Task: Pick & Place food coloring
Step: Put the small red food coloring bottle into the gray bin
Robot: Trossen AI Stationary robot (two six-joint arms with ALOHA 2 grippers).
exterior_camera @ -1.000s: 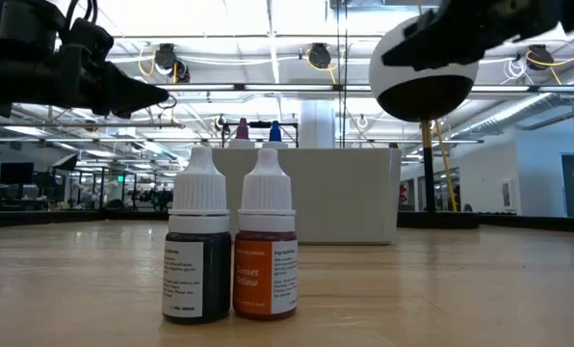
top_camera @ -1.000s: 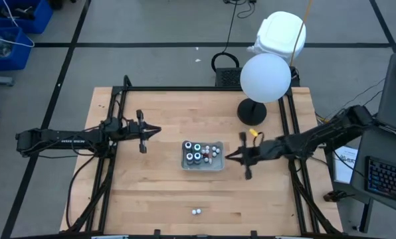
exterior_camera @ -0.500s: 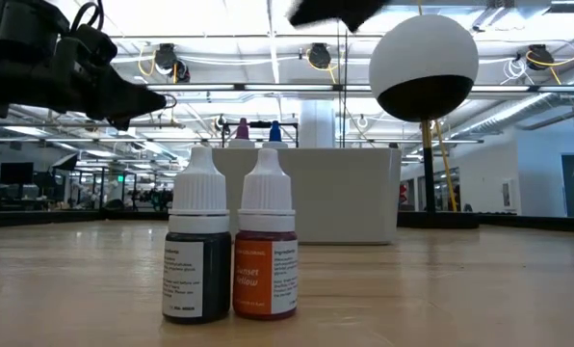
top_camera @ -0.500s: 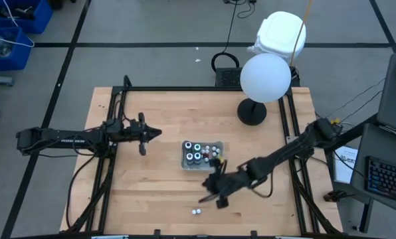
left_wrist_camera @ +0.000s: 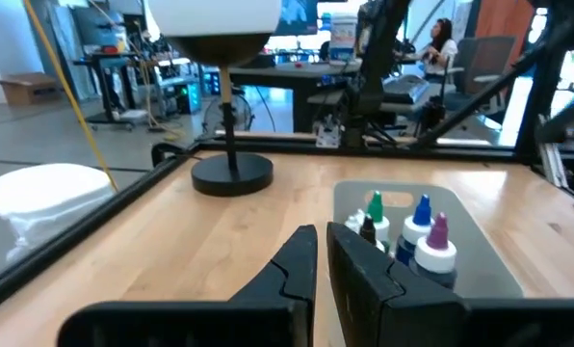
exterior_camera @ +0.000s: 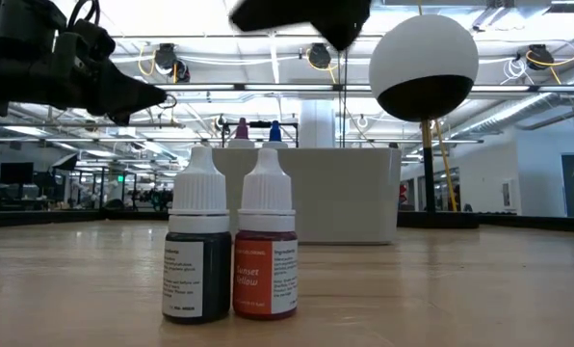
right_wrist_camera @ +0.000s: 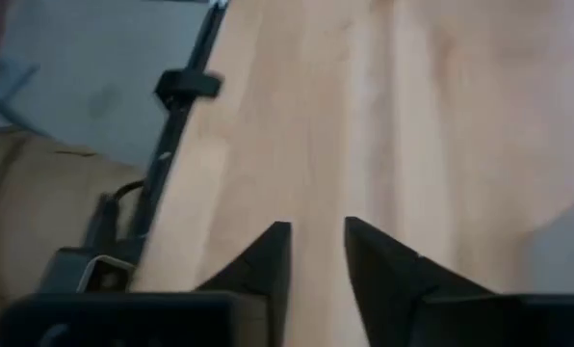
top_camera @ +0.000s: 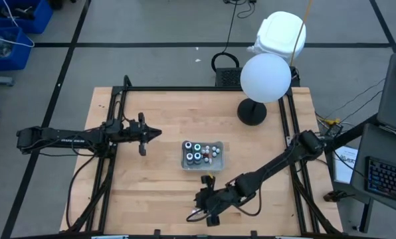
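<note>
the wooden table (top_camera: 151,192) takes up the middle and lower part of the high view. a lamp (top_camera: 265,77) with a white globe and a round black base stands at its far right.

the left arm (top_camera: 65,139) reaches in level from the left side. its tool (top_camera: 159,131) hangs above the table left of the tray, well apart from it. in the left wrist view its fingers (left_wrist_camera: 301,265) are nearly together with only a thin slit between them, and they grip nothing.

the right arm (top_camera: 278,162) stretches diagonally to the near edge. its tool (top_camera: 197,214) is there above the wood, and its fingers (right_wrist_camera: 268,260) stand apart with bare table showing between them.

a clear tray (top_camera: 202,166) sits mid-table. it holds several food coloring bottles (top_camera: 198,151) standing upright, their coloured tips green, blue and purple in the left wrist view.

two more bottles stand touching side by side near the front edge, outside the tray. one is dark (exterior_camera: 199,249) and one orange (exterior_camera: 265,249), both with white caps.
</note>
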